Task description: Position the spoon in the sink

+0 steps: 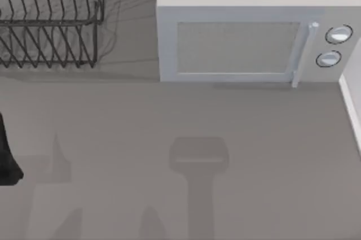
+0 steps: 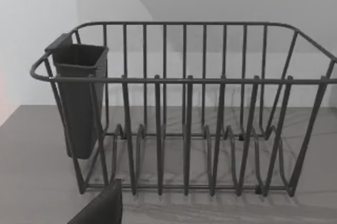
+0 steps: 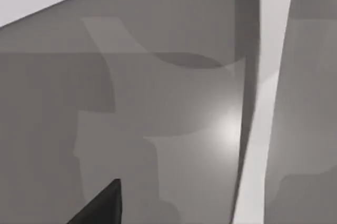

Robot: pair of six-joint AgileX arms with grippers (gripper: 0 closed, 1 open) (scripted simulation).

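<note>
One wire dish rack stands at ten o'clock on the surface, carrying one dark utensil cup. One microwave sits at one o'clock, with two round knobs.

My left arm sits, seemingly parked, at the table's left edge.

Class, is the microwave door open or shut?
Shut: the microwave door sits flush with its front, handle beside the two knobs.
</note>
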